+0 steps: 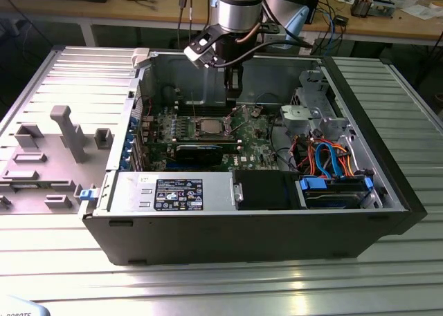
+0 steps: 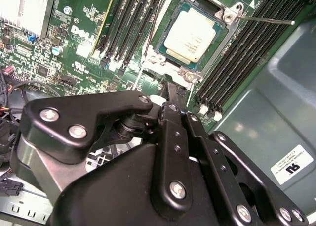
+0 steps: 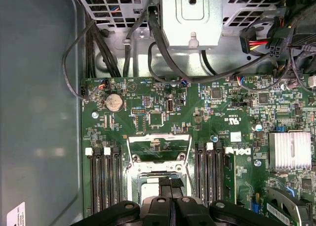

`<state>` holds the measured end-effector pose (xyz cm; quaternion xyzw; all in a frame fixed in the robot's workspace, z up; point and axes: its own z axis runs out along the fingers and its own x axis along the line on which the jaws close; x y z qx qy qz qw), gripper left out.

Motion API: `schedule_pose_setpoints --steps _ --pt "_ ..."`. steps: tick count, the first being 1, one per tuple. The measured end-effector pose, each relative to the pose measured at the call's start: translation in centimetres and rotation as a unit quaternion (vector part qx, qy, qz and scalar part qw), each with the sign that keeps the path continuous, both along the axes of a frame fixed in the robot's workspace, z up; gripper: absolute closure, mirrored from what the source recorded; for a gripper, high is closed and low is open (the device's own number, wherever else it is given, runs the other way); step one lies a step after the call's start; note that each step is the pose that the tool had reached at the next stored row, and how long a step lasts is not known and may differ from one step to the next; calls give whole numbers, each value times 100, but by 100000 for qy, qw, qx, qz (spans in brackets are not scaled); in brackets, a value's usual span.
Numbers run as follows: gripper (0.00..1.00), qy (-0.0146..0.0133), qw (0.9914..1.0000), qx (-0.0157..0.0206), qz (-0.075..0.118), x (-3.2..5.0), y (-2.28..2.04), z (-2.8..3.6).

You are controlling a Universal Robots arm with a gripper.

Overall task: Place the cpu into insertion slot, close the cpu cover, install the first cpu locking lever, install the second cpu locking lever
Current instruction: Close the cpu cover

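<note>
The hand [image 2: 170,90], clenched empty, hovers near the cpu [image 2: 190,35] seated in the insertion slot [image 2: 159,44].

**Camera setup**

Exterior view: raised, moderate distance, looking down into the open computer case [image 1: 242,241] (all of it in frame). Both wrist views: close above the green circuit board [image 3: 148,100], facing differing ways past the gripper [image 3: 170,180]; shared ground: the insertion slot [image 2: 159,59].

A lab, judging by the cable-strewn workbench [image 1: 69,8].
</note>
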<state>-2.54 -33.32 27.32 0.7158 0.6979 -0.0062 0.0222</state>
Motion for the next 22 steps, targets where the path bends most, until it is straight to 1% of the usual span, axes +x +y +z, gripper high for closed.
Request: schedule_pose_setpoints --steps 1,5,12,13,14,15,16,17,18,22 --pt "89 2 100000 2 11 7 0 0" --pt "89 2 100000 -4 11 155 8 -4" --pt "89 1 100000 -1 0 326 29 -43" --pt "89 3 100000 -3 4 369 30 -48" --pt "89 -2 100000 3 6 392 31 -51" --pt "89 0 100000 0 1 515 40 -80" --pt "89 7 100000 -6 144 585 60 -249" --pt "89 5 100000 63 155 557 60 -250" --pt "89 5 100000 70 155 546 60 -250" --pt "89 4 100000 70 148 536 61 -250"
